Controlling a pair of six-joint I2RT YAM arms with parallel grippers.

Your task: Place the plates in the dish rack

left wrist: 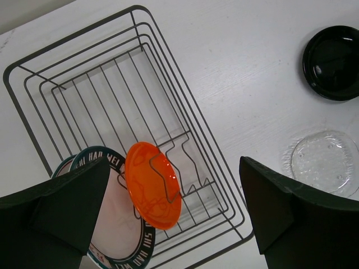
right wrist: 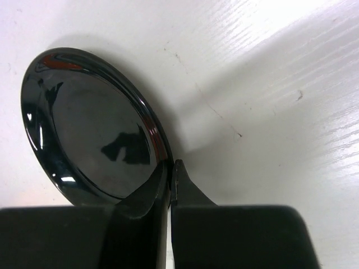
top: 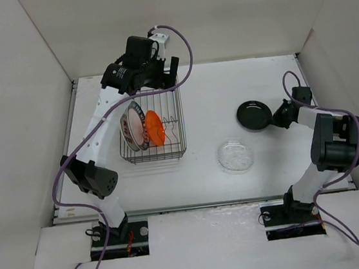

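The black wire dish rack [top: 181, 122] holds three plates on edge: an orange plate [top: 155, 128], a plate with a dark green patterned rim [top: 135, 132], and another white plate behind it at the left. My left gripper [top: 160, 78] hovers open above the rack's far end; between its fingers I see the orange plate [left wrist: 151, 193] leaning on a divider. The glossy black plate [top: 254, 114] lies on the table at the right. My right gripper [right wrist: 172, 168] is shut on the near rim of the black plate [right wrist: 90, 129]. The clear glass plate [top: 235, 155] lies flat nearer the front.
White walls close in the table on the left, back and right. The far half of the rack [left wrist: 112, 84] has free wire slots. The glass plate [left wrist: 325, 162] sits close to the black plate [left wrist: 335, 63], between it and the rack's near corner.
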